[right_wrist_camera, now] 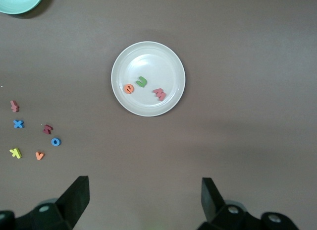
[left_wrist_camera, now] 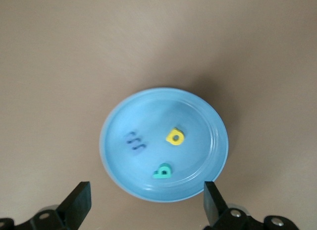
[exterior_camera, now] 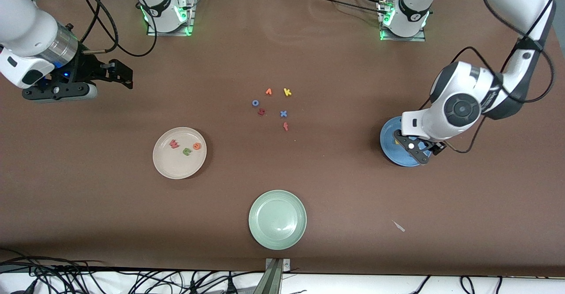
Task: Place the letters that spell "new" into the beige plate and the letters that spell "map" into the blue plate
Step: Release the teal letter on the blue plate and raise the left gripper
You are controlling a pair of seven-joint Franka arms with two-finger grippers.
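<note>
Foam spare letters [exterior_camera: 273, 106] lie mid-table; left gripper [exterior_camera: 417, 149] spread over blue plate [exterior_camera: 390, 146], right gripper [exterior_camera: 115, 74] spread, waiting.

- A pale green plate [exterior_camera: 277, 219] sits near the table's [exterior_camera: 335, 64] camera-side edge, about midway along it.
- Six loose foam letters cluster at mid-table, well apart from every edge.
- An orange v-like letter [exterior_camera: 268, 92] and a yellow k [exterior_camera: 287, 92] lie side by side, farthest from the camera.
- A blue o [exterior_camera: 255, 103] lies just beside a dark red letter [exterior_camera: 261, 111], toward the right arm's end of the cluster.
- A blue x [exterior_camera: 283, 114] lies above a red letter [exterior_camera: 286, 126], the cluster's nearest piece to the camera.
- A small pale scrap [exterior_camera: 399, 226] lies near the camera-side edge, toward the left arm's end.
</note>
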